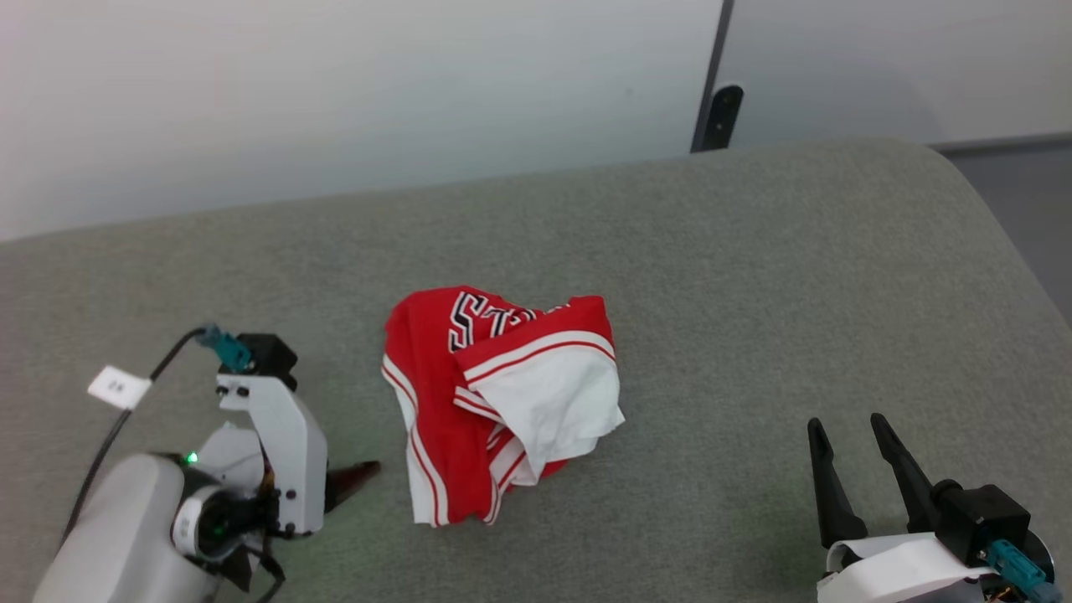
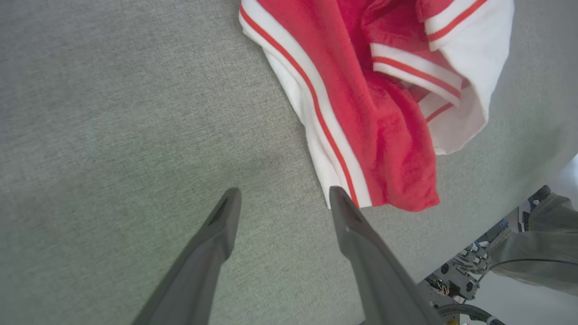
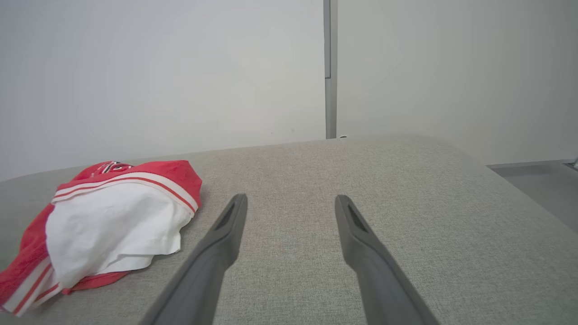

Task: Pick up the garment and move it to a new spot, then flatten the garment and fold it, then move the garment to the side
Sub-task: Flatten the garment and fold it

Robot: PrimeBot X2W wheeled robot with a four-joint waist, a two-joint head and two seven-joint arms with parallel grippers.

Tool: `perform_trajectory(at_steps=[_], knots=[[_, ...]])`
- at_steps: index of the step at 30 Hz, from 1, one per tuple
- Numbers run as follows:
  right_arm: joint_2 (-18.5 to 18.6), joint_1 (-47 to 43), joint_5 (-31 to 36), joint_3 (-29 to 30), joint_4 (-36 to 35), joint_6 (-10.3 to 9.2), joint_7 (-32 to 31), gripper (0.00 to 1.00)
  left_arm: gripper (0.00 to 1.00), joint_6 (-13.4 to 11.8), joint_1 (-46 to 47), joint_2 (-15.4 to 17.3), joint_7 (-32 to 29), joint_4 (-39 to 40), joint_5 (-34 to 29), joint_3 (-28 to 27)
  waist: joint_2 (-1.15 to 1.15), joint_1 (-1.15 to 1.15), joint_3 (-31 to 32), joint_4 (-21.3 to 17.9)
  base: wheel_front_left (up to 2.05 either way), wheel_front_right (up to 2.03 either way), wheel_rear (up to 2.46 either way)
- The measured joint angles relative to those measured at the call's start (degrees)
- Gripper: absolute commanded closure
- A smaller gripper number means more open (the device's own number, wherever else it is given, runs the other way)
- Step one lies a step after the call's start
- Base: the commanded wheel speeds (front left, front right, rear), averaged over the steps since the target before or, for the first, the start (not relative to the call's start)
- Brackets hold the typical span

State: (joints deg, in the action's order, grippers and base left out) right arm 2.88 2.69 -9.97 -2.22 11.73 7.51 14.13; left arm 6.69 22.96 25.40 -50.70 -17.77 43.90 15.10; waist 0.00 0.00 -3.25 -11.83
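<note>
The garment (image 1: pixel 494 402) lies crumpled in the middle of the grey padded table (image 1: pixel 754 293): red cloth, a white sleeve on top, striped trim and some black-and-white lettering. My left gripper (image 1: pixel 356 479) points at it from the left, low over the table. In the left wrist view the left gripper (image 2: pixel 283 194) is open, one fingertip just short of the garment's (image 2: pixel 384 113) striped hem corner, nothing between the fingers. My right gripper (image 1: pixel 846 429) stands open at the lower right, well clear of the cloth. The right wrist view has the right gripper (image 3: pixel 291 198) over bare table, the garment (image 3: pixel 104 221) to its left.
A pale wall with a dark upright post (image 1: pixel 718 113) runs behind the table. The table's rounded right edge drops to grey floor (image 1: pixel 1030 193). A white tag (image 1: pixel 119 386) hangs on my left arm's cable. A person's leg and shoe (image 2: pixel 533 243) stand past the table's near edge.
</note>
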Motion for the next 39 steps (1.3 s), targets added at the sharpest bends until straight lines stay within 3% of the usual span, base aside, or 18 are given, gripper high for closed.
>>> perform_trajectory(at_steps=[15, 29, 30, 31, 32, 33, 39], knots=[[0.0, 2.29, -2.09, -1.33, 1.69, 0.0, 0.77, 0.0, 0.0, -0.29, 3.95, -0.16, -7.27, -4.26, 0.81, 3.67, 0.0, 0.0, -3.89, -4.17, 0.0, 0.0, 0.0], [0.01, 3.04, -3.21, -1.59, 1.26, 0.0, 0.83, 0.0, 0.0, -0.13, 5.0, -0.03, -8.26, -6.75, -0.52, 6.55, 0.0, 0.0, -5.6, -5.94, 0.0, 0.0, 0.0], [0.0, 3.18, -3.26, -1.58, 1.25, 0.0, 0.83, 0.0, 0.03, -0.14, 5.11, -0.29, -8.31, -7.23, -0.19, 6.48, 0.0, 0.0, -5.68, -5.98, 0.0, 0.0, 0.0], [0.0, 3.34, -3.31, -1.56, 1.19, 0.0, 0.83, 0.0, 0.51, -0.14, 5.22, -0.51, -8.49, -7.59, 0.08, 6.52, 0.0, 0.0, -5.75, -5.98, 0.0, 0.0, 0.0], [0.0, 3.48, -3.33, -1.56, 1.11, 0.0, 0.83, 0.0, 0.7, -0.14, 5.43, -0.64, -8.71, -7.93, 0.32, 6.54, 0.0, 0.0, -5.8, -5.97, 0.0, 0.0, 0.0], [0.0, 3.49, -3.33, -1.55, 1.1, 0.0, 0.83, 0.0, 1.0, -0.34, 5.7, -0.83, -8.89, -8.53, 0.63, 6.44, 0.0, 0.0, -5.83, -5.95, 0.0, 0.0, 0.0], [0.0, 3.54, -3.49, -1.34, 1.13, 0.0, 0.83, 0.0, 1.0, -0.64, 6.45, -2.13, -9.57, -10.21, 1.55, 6.69, 0.0, 0.0, -5.67, -5.8, 0.0, 0.0, 0.0]])
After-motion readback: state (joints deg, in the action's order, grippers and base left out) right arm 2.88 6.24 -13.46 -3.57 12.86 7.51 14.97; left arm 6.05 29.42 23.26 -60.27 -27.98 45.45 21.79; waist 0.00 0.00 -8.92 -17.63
